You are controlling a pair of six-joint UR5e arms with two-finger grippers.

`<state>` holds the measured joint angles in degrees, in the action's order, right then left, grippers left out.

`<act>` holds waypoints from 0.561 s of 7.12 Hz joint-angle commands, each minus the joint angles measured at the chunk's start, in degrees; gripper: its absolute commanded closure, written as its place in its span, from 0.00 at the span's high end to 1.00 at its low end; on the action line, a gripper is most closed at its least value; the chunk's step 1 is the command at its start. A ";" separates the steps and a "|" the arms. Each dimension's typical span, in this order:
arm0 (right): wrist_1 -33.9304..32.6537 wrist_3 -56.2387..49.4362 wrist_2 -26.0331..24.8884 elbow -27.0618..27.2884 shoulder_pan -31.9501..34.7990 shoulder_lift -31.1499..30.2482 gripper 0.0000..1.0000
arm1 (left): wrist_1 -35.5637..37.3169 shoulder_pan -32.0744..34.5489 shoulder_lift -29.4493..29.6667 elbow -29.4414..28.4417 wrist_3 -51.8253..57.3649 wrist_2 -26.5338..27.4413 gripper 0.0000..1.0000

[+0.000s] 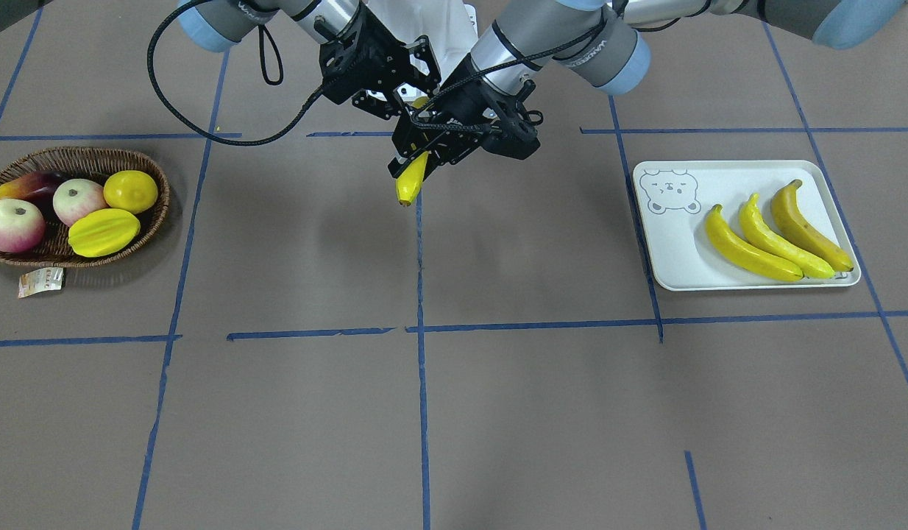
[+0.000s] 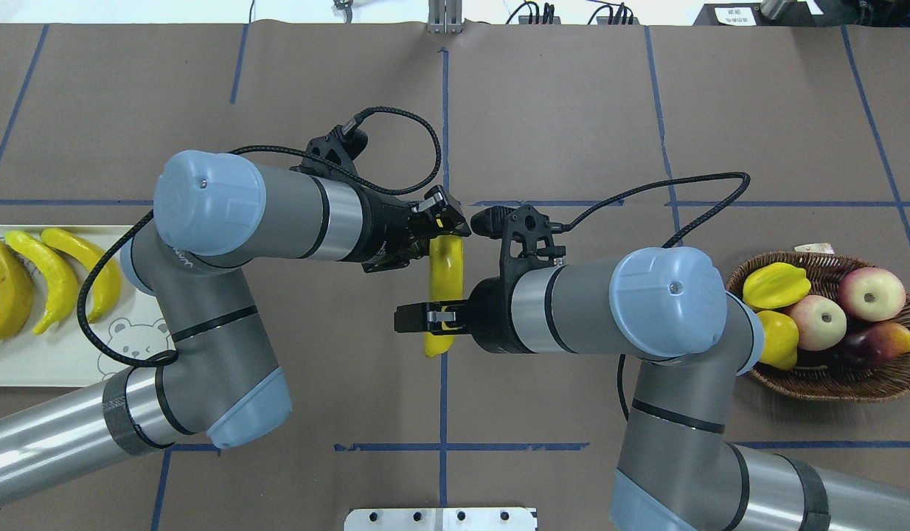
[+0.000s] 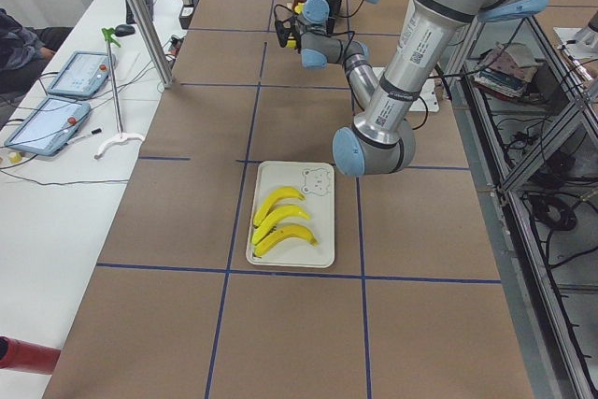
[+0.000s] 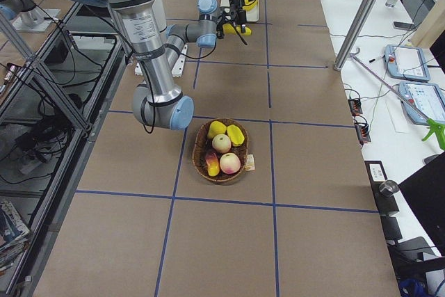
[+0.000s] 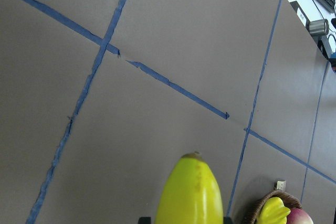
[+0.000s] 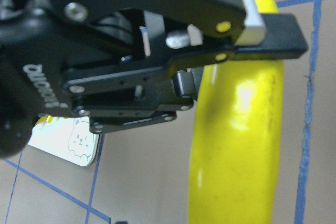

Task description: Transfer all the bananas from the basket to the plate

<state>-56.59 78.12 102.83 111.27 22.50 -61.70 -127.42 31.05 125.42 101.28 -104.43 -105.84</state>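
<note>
Mid-frame in overhead view you have both claws on one banana [image 2: 445, 274], held above the bench [image 2: 558, 110]: left claw [image 2: 446, 226] pinching its upper end, right claw [image 2: 425, 318] letting go of its lower end. Three bananas [image 1: 778, 232] lie side by side on the plate [image 1: 675, 250], right of front view. Basket [image 1: 27, 254], far left, holds other fruit only.

"ROBOTIQ" on gripper — bear face on plate [image 1: 741, 221]

bananas [image 1: 767, 237]: glossy smooth yellow plastic
basket [image 1: 151, 221]: rough dark-brown woven wicker
plate [image 1: 675, 250]: smooth pale matt plastic
table [image 1: 498, 412]: matt brown paper, blue tape lines
grippers: matt black plastic
arms: smooth grey metal, blue caps
</note>
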 commanded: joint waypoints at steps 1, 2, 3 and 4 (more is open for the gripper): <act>-0.19 0.02 0.00 0.00 0.18 0.01 0.99 | 0.33 0.15 -0.26 0.15 0.10 0.02 0.00; -0.45 0.02 0.00 0.00 0.26 0.01 0.99 | 0.42 0.24 -0.79 0.23 0.27 0.02 0.00; -0.71 0.02 0.09 0.09 0.61 -0.17 0.99 | 0.42 0.50 -1.14 0.23 0.45 0.02 0.00; -0.80 0.02 0.09 0.09 0.62 -0.69 0.99 | 0.50 1.37 -2.10 0.23 0.45 -0.15 0.00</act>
<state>-57.21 78.13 102.89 111.33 22.99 -61.94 -127.00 31.66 124.22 101.50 -104.05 -105.86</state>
